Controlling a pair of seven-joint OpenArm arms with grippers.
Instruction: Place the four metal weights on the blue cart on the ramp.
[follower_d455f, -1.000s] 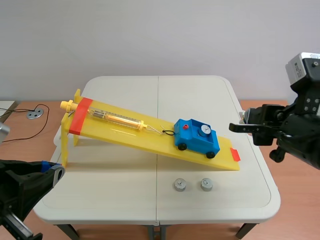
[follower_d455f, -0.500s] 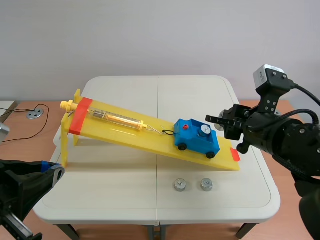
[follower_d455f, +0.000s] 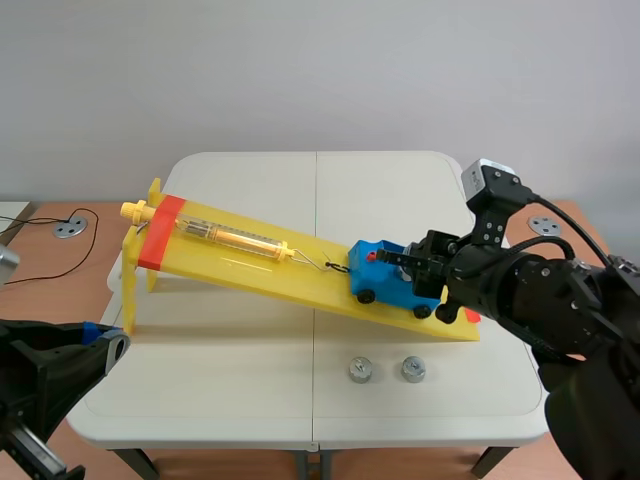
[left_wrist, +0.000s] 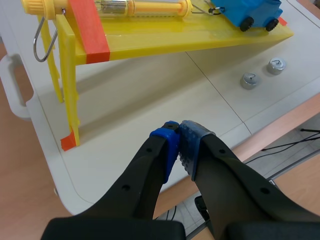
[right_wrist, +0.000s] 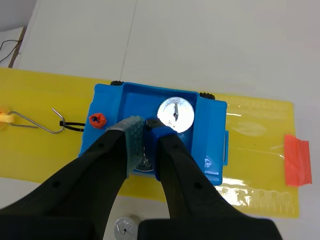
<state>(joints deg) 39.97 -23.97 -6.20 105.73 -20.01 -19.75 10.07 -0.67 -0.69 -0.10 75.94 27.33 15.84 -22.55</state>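
Noted white table (follower_d455f: 250, 400) carrying yellow ramp (follower_d455f: 300, 282), with blue cart (follower_d455f: 380, 282) near the low end and hooked to spring scale (follower_d455f: 230, 238), presumably against rolling. Found right gripper (right_wrist: 142, 132) low over the cart tray, pinched narrowly on one metal weight (right_wrist: 145, 159) beside a seated weight (right_wrist: 175, 115), likely so it lands inside the walls. Found left gripper (left_wrist: 179, 142) closed on nothing by the near edge, clear of the work, and counted two loose weights (follower_d455f: 360, 370) (follower_d455f: 413, 369) on the table below the ramp.

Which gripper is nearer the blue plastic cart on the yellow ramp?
Right. The right gripper hangs over the blue plastic cart, shut on a round metal weight. The left gripper sits shut at the near edge of the white table, far from the cart.
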